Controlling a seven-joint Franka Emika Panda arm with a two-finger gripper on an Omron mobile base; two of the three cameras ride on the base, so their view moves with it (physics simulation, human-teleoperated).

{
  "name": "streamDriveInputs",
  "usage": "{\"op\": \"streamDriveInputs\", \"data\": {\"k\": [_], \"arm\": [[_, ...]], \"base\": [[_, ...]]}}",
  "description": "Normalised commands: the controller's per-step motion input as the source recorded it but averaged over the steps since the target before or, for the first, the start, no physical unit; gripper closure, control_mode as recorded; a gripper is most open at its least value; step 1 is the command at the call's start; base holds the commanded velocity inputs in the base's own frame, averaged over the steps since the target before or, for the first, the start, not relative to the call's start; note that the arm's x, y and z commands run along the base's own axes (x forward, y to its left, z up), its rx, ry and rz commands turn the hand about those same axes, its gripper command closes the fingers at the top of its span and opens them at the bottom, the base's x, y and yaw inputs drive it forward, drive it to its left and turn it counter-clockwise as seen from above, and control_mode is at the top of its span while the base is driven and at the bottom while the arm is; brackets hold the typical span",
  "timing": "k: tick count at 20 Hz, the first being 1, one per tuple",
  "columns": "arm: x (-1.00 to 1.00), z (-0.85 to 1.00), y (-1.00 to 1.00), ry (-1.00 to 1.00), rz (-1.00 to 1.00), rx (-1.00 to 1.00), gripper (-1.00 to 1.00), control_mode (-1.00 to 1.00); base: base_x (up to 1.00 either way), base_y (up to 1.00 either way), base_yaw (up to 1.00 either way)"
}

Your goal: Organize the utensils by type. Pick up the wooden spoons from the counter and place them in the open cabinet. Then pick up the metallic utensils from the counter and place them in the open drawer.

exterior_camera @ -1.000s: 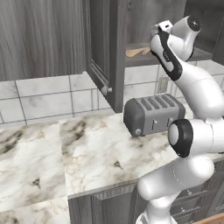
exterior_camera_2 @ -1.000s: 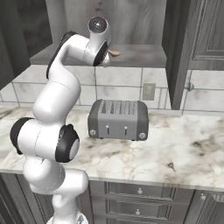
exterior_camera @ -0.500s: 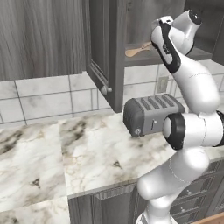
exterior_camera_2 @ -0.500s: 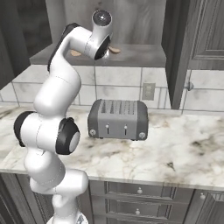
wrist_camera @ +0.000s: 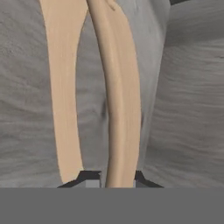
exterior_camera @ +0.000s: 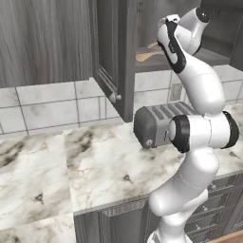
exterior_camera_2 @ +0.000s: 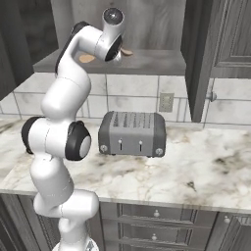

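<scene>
While its hand reaches into the open dark grey wood-grain wall cupboard (exterior_camera: 116,57), the white arm's two-finger gripper (wrist_camera: 119,177) stands nearly shut around the handle of a pale tan wooden spoon (wrist_camera: 120,96), the dark fingertips (wrist_camera: 141,178) just beside the wood on either side. A second pale wooden spoon (wrist_camera: 63,87) already lies on the cupboard's grey inner shelf (exterior_camera_2: 157,61), close alongside the first. Over the last second the arm has swung the held spoon from the shelf's front edge further inward, and the jaws have begun to ease apart a little. That suggests the release is starting: the spoon looks laid on or just over the shelf, though whether it rests there fully cannot be told. Below, a grey four-slot toaster (exterior_camera_2: 132,133) stands near the back edge of the white marbled stone counter (exterior_camera: 95,161). Once this spoon is let go, the wooden half of the sorting looks done, leaving the metallic utensil and the drawer.
</scene>
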Motion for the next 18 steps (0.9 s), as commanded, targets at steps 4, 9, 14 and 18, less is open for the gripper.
{"op": "streamDriveInputs", "data": {"k": [4, 9, 14, 18], "arm": [[0.05, -0.09, -0.08, 0.02, 0.01, 0.00, -1.00, -1.00], [0.29, -0.16, -0.06, -0.01, 0.03, 0.00, -1.00, -1.00], [0.15, -0.06, 0.00, 0.11, 0.06, 0.00, -1.00, -1.00], [0.00, -0.06, -0.04, 0.25, 0.10, 0.00, -1.00, -1.00]], "base": [[0.00, 0.00, 0.00], [0.00, 0.00, 0.00], [0.00, 0.00, 0.00], [0.00, 0.00, 0.00]]}}
